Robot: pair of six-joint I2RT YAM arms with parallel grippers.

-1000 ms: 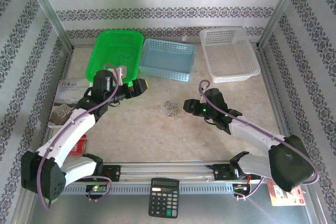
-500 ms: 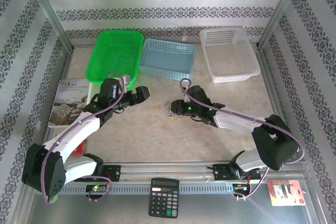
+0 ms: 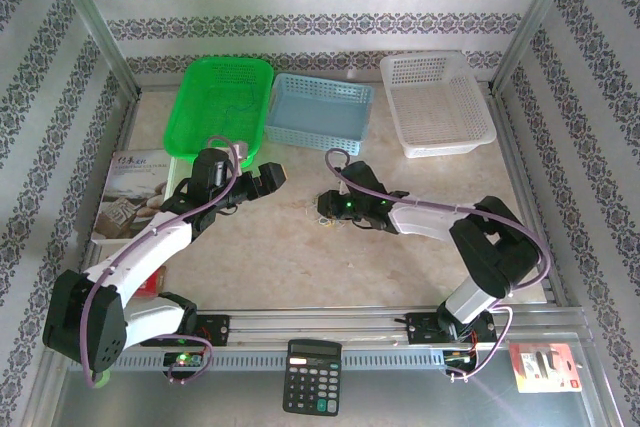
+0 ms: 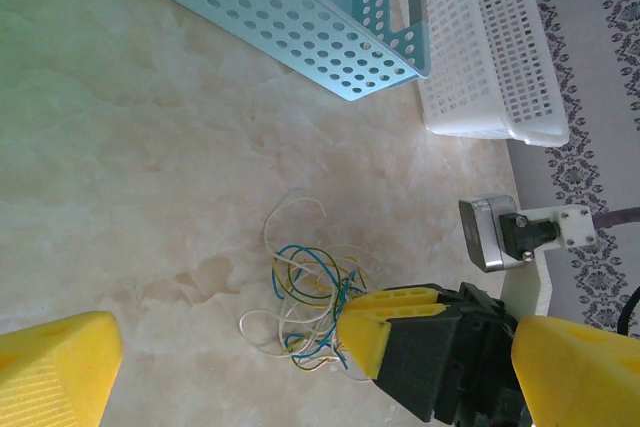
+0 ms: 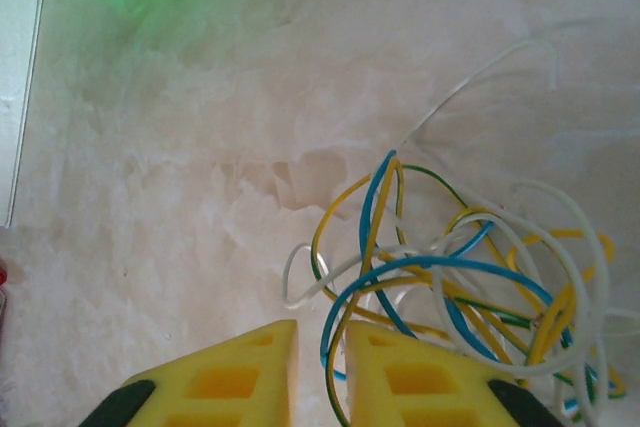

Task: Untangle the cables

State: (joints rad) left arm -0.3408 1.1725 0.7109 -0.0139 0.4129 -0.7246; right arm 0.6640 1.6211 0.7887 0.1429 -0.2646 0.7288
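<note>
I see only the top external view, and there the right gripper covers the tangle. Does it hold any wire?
Observer: In the right wrist view the right gripper is closed to a thin slit. A blue and a yellow wire of the cables run into it, but it does not pinch them yet.
Operator: And the left gripper?
Observer: The left wrist view shows the left gripper wide open, not touching the wires.
Operator: Is any wire free of the knot?
Observer: One whitish loop lies out toward the blue basket; the rest cross each other.
</note>
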